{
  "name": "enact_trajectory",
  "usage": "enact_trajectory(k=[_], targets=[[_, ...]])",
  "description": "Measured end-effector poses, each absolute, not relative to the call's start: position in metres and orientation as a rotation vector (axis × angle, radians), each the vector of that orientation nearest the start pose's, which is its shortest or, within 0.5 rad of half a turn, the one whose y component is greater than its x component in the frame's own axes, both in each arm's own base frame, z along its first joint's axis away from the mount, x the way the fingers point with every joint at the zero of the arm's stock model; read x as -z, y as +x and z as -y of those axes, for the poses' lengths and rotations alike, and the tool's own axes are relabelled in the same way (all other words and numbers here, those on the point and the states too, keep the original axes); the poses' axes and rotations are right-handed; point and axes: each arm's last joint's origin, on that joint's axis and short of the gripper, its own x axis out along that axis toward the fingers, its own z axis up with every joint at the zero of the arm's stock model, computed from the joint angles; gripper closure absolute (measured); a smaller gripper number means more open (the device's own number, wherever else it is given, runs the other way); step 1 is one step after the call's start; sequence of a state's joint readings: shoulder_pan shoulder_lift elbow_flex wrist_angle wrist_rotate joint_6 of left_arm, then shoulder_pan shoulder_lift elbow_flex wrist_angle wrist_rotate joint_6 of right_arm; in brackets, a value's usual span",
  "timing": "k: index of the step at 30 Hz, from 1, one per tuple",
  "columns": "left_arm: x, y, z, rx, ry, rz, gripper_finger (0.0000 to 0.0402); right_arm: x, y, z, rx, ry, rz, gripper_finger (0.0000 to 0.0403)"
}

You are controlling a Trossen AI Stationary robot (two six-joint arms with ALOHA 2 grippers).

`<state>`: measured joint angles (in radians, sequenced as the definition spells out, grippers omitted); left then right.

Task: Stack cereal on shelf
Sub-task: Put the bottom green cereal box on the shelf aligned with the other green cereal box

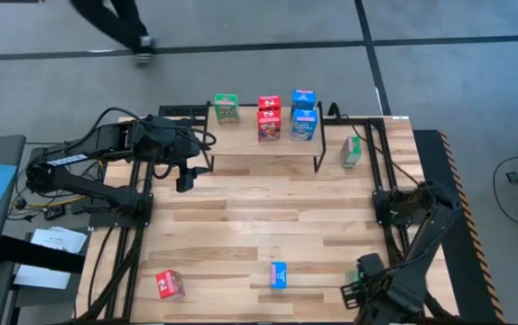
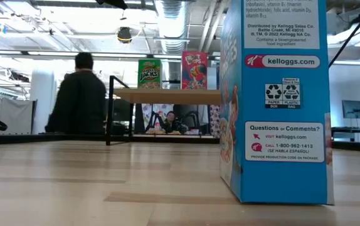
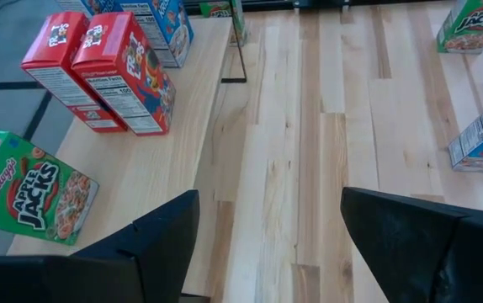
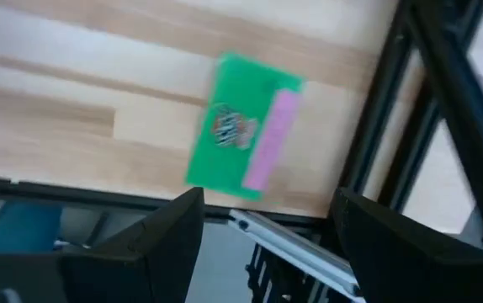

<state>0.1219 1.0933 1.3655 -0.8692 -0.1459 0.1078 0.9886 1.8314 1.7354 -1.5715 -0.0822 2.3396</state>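
The shelf (image 1: 263,149) stands at the table's far middle. On its top stand one green cereal box (image 1: 226,109), two red ones (image 1: 269,126) and two blue ones (image 1: 303,124). A green box (image 1: 352,151) stands on the table right of the shelf. A red box (image 1: 169,284) and a blue box (image 1: 279,275) stand near the front edge. My left gripper (image 1: 184,176) is open and empty, above the shelf's left end (image 3: 268,198). My right gripper (image 1: 358,289) is open and empty at the front right, above another green box (image 4: 241,139) standing upright by the table's edge.
A black metal frame (image 1: 381,162) runs along the table's right side, close to the right arm. The blue box (image 2: 274,100) fills the right half of the low view. A person (image 2: 79,100) stands beyond the table's far edge. Bare wood lies in the table's middle (image 1: 259,217).
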Motion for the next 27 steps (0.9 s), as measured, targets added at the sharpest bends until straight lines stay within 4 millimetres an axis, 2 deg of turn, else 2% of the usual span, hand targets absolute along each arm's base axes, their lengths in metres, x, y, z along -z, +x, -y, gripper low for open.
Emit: enact_trajectory(k=[3,10,18,27], targets=[[-0.407,0.196,-0.028,-0.228,0.110,-0.613,0.0123,-0.304,0.171,-0.274,1.133,0.974,-1.380,0.0117],[-0.407,0.196,-0.028,-0.234,0.089,-0.610,0.0123,-0.304,0.175,-0.273,1.102,0.998,-1.327,0.0117],[-0.407,0.196,-0.028,-0.234,0.089,-0.611,0.0123,-0.290,0.188,-0.276,1.129,0.991,-1.289,0.0117],[-0.407,0.196,-0.028,-0.234,0.089,-0.612,0.0123,-0.272,0.195,-0.286,1.170,0.975,-1.322,0.0117]])
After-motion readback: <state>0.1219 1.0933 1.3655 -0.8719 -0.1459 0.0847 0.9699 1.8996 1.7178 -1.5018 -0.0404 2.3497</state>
